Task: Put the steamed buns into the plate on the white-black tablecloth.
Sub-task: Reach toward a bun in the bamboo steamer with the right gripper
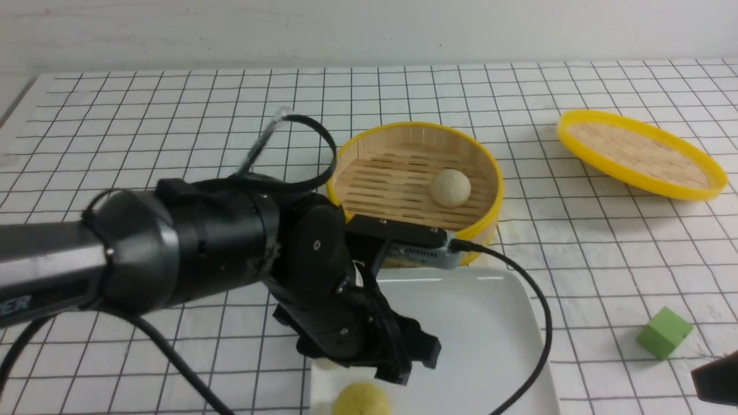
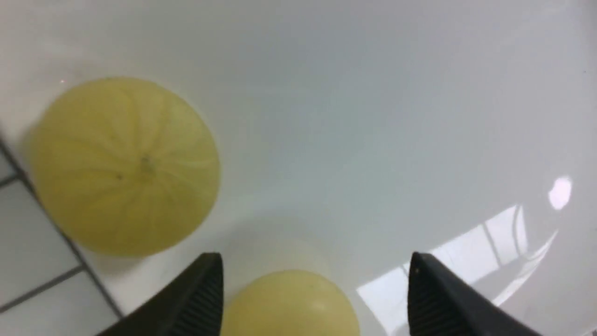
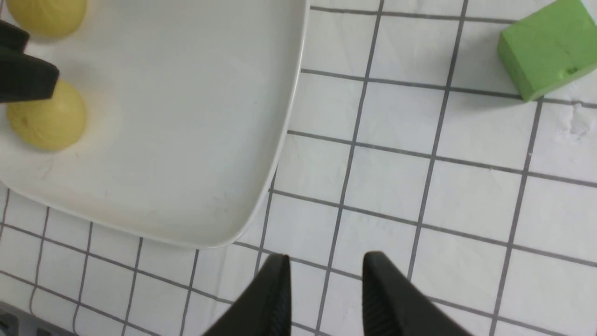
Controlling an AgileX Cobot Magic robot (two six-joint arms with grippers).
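Your left hand (image 2: 313, 261) hangs over the seven o'clock corner of the plate (image 1: 490, 323), its jaws spread wide on either side of a yellow bun (image 2: 289, 305) that lies on the white glaze. The other yellow bun (image 2: 123, 165) sits just beside it, close to the rim, so two of the three look delivered and this step reads as a release. The beige bun (image 1: 450, 187) is alone in the steamer (image 1: 415, 138), at twelve o'clock from the plate on the white-black tablecloth (image 1: 173, 115). The next move, as I judge it, calls for you to lift straight up so neither finger nudges the bun, then draw the left hand back to the left while the right hand goes to the steamer for the beige bun. Your right hand (image 3: 326, 266) waits over bare cloth off the plate's four o'clock corner, jaws partly apart with nothing between them and the green cube (image 3: 545, 44) well clear of it. From the front, your left arm covers the plate's far-left corner. Only the top of one yellow bun shows at the frame's bottom edge, and the right hand is a dark sliver at the lower right. The left wrist view cuts off the lower half of the bun between the fingers, so you cannot tell whether either pad touches it.
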